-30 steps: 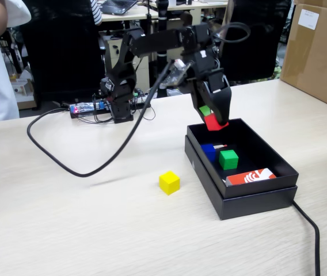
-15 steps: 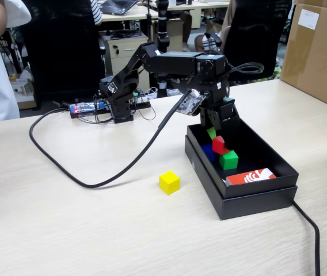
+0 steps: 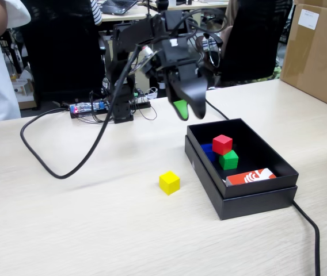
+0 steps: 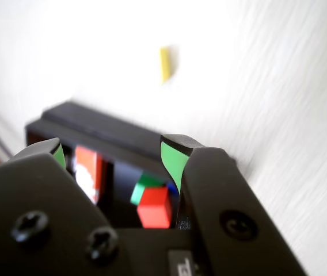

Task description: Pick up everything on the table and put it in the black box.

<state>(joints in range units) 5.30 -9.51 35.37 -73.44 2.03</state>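
Observation:
The black box [image 3: 259, 198] lies on the table's right part in the fixed view. Inside it the red cube [image 3: 222, 144] rests on the blue cube [image 3: 208, 152], with the green cube [image 3: 228, 159] beside them. The yellow cube [image 3: 169, 182] sits on the pale table [image 3: 94, 224], left of the box. My gripper [image 3: 184, 111] hangs open and empty above the box's far left corner. In the wrist view the gripper [image 4: 114, 155] is open, with green pads [image 4: 172, 161]; the red cube [image 4: 155, 208] and green cube [image 4: 142, 187] show between the jaws, the yellow cube [image 4: 164, 64] farther off.
A red-and-white packet [image 3: 251, 176] lies in the box's near end and shows in the wrist view [image 4: 87, 172]. A thick black cable [image 3: 65, 164] loops over the table's left; another [image 3: 310, 230] runs off the box's right. A brown carton [image 3: 319, 52] stands far right.

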